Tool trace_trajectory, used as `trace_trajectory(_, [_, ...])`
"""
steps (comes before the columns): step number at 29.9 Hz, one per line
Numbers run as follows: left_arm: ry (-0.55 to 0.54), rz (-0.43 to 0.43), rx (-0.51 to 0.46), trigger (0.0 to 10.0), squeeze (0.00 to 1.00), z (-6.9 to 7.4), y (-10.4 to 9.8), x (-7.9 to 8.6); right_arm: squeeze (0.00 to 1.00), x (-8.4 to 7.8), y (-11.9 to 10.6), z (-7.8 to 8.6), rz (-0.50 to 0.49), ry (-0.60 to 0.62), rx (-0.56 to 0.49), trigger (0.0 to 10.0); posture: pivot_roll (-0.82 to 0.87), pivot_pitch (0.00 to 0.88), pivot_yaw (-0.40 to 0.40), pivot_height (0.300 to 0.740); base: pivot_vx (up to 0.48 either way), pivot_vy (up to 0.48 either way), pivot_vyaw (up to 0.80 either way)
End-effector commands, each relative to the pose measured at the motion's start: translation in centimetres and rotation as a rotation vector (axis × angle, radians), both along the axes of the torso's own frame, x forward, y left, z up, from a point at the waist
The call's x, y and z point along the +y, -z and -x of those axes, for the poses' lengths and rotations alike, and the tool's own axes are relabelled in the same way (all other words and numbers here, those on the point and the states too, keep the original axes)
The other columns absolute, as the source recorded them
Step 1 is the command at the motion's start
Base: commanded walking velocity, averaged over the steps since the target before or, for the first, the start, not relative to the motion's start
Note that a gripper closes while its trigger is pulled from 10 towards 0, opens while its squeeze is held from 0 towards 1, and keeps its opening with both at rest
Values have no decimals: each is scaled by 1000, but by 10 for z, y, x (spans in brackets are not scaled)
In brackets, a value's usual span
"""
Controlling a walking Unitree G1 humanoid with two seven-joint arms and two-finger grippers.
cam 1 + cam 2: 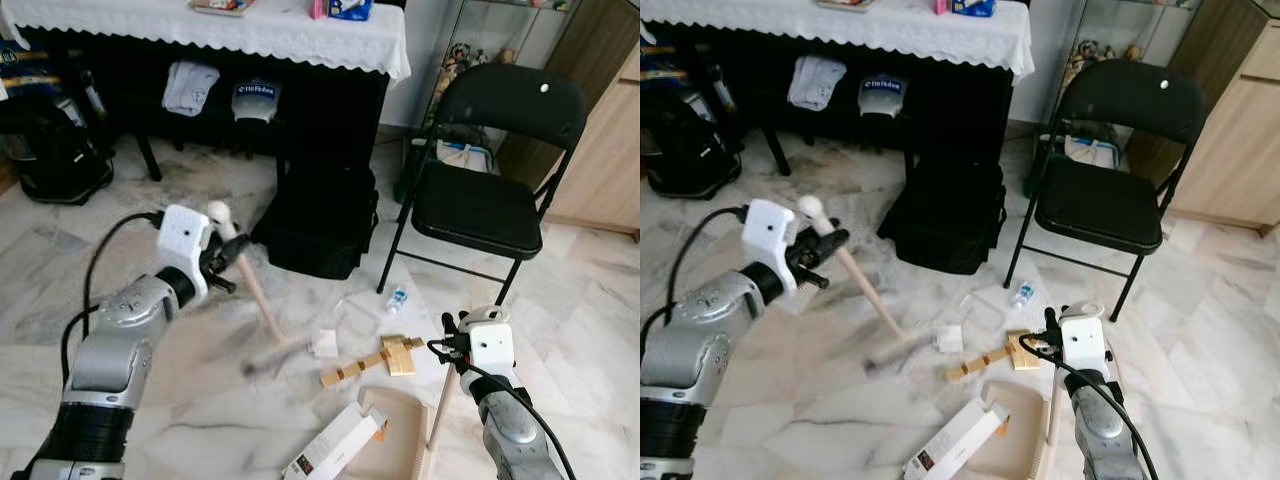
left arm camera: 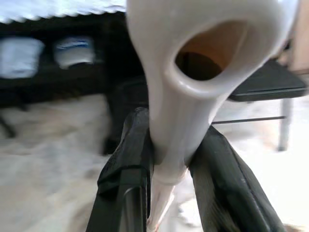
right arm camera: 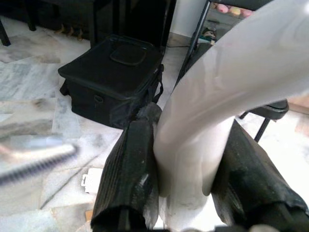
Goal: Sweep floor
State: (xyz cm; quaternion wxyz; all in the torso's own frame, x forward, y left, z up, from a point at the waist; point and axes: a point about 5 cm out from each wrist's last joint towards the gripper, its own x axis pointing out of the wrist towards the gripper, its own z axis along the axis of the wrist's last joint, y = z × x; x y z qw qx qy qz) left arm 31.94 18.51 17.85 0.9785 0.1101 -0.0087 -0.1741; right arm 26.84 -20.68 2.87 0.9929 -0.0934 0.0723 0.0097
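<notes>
Marble floor [image 1: 200,420] carries the litter: a white carton [image 1: 335,442], a gold-coloured strip [image 1: 372,362] and paper scraps, the carton partly in the dustpan and the rest just ahead of it. The left gripper [image 1: 222,262] is clenched on the broom handle [image 1: 248,275] near its pale, looped top; the blurred head [image 1: 275,355] rests on the floor beside the scraps. The right gripper [image 1: 462,335] clamps the dustpan's upright handle [image 3: 212,116]. Both tools look light and stiff (smooth plastic, probably slippery), so a hold lower on the broom would likely give firmer control.
</notes>
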Motion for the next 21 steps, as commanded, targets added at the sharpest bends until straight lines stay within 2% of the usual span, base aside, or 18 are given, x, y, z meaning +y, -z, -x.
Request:
trace_trajectory(1, [-40, -62, 0, 10000, 0, -1, 4, 2, 0, -3, 0, 1, 8, 13, -8, 10000, -36, 98, -63, 740, 0, 0, 0])
trace_trajectory(5, [-139, -336, 37, 10000, 0, -5, 20, 14, 0, -2, 0, 1, 4, 9, -7, 10000, -32, 97, -64, 740, 0, 0, 0])
trace_trajectory(7, [-143, -400, 70, 10000, 0, -4, 28, 17, 0, -2, 1, 2, 3, 7, -5, 10000, -33, 97, -64, 740, 0, 0, 0])
trace_trajectory(11, [-141, -409, 84, 10000, 0, -3, 35, 19, 0, -2, 0, 2, 3, 8, -7, 10000, -34, 95, -64, 740, 0, 0, 0])
trace_trajectory(13, [-160, -375, 89, 10000, 0, -3, 37, 22, 0, -3, 0, 1, 6, 14, -11, 10000, -31, 91, -62, 740, 0, 0, 0])
trace_trajectory(17, [-218, -220, 90, 10000, 0, -5, 39, 27, 0, -2, 0, 1, 4, 15, -13, 10000, -31, 85, -59, 740, 0, 0, 0])
trace_trajectory(21, [-366, -57, 95, 10000, 0, -2, 50, 39, 0, 3, 2, 2, -4, 7, -11, 10000, -32, 79, -55, 740, 0, 0, 0])
